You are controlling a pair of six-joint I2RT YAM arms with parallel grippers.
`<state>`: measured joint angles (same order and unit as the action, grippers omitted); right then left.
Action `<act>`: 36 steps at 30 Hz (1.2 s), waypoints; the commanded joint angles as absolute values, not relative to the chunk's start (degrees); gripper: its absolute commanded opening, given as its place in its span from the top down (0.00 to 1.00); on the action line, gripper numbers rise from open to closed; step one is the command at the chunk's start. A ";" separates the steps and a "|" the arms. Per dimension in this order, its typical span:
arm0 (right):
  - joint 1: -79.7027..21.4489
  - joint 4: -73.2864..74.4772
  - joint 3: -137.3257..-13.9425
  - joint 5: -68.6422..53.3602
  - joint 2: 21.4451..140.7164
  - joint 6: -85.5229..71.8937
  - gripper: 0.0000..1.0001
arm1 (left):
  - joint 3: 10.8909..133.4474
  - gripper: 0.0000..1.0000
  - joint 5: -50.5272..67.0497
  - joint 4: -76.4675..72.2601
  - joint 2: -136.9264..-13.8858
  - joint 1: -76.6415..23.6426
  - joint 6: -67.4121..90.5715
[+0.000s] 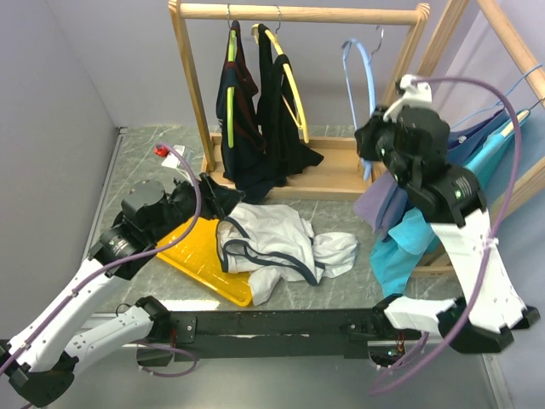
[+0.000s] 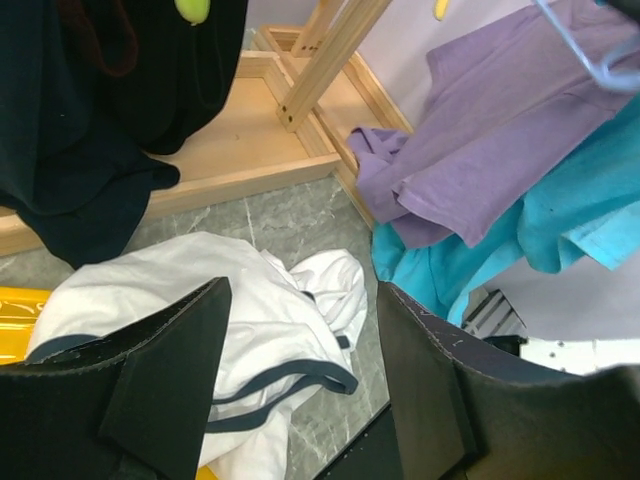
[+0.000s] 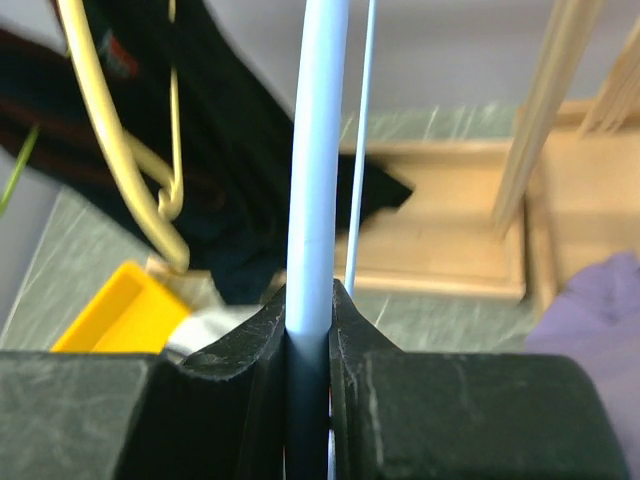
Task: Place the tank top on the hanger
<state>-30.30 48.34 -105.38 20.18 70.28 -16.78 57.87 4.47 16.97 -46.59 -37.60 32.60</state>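
Fingers [image 2: 170,370] of our left pincer [image 2: 300,300] stand apart above the crumpled white sleeveless tank top with navy trim [image 1: 272,247]. It lies on the grey marbled desk [image 1: 341,294], partly over a yellow plastic tray [image 1: 197,256] (poised, we judge, to gather the cloth). Further right, our right pincer [image 3: 310,305] is clamped on the thin light-blue plastic hanger [image 3: 317,150] under the wooden rail [image 1: 298,13], carrying it away, unhooked from the rail.

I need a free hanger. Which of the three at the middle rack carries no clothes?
The light-blue hanger, rightmost of the three: it is bare, with the right gripper jaws shut on it. The lime-green hanger and yellow hanger carry dark garments.
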 commanded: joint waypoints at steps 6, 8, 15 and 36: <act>-30.59 46.49 -88.61 8.27 53.97 -23.37 1.00 | 52.04 0.34 0.18 15.56 -45.44 -37.79 35.77; -30.67 47.63 -85.97 5.55 51.25 -24.08 1.00 | 50.02 0.34 0.18 15.21 -45.44 -37.79 36.47; -30.67 52.29 -78.06 -3.15 44.92 -24.78 1.00 | 47.47 0.32 -11.93 22.75 -45.18 -37.79 43.67; -30.67 56.77 -60.91 -19.70 31.55 -23.29 1.00 | 28.12 0.53 -10.74 14.60 -47.19 -37.79 54.06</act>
